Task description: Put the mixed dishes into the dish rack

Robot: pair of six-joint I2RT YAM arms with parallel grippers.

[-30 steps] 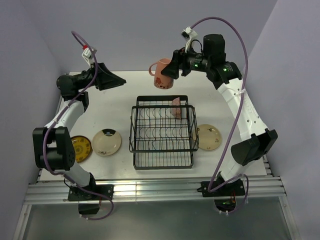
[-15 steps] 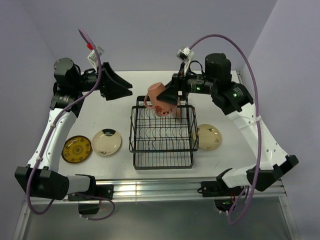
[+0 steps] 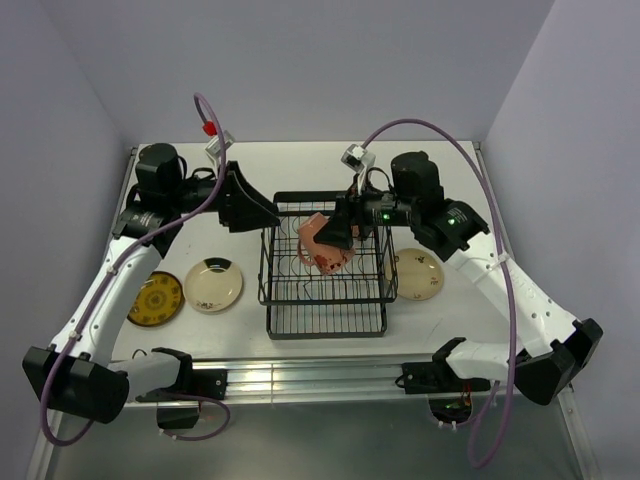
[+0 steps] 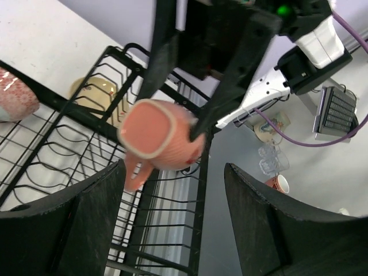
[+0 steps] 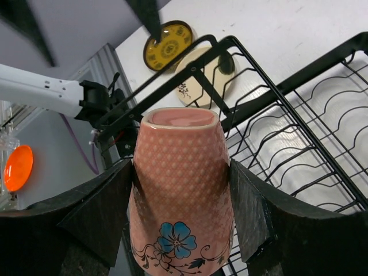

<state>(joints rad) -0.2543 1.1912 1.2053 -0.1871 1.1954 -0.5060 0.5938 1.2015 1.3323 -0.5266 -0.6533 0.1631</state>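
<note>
While the right end effector (image 5: 181, 198) clamps it, the blue-flowered pink mug (image 5: 181, 152) looks dimpled.

No lettering you can read anywhere, the pink mug (image 5: 181, 190) shows you only a blue flower and vine print, the yellow plate (image 5: 168, 46) only ring patterning, the keyboard (image 4: 335, 112) keys too small to make out

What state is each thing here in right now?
Black wire dish rack: no plates slotted.
Pink dotted ceramic mug: held by right gripper, above rack.
Yellow patterned plate: flat on table.
Two cream plates: flat on table, either side of rack.
Left gripper: open, empty.
</note>
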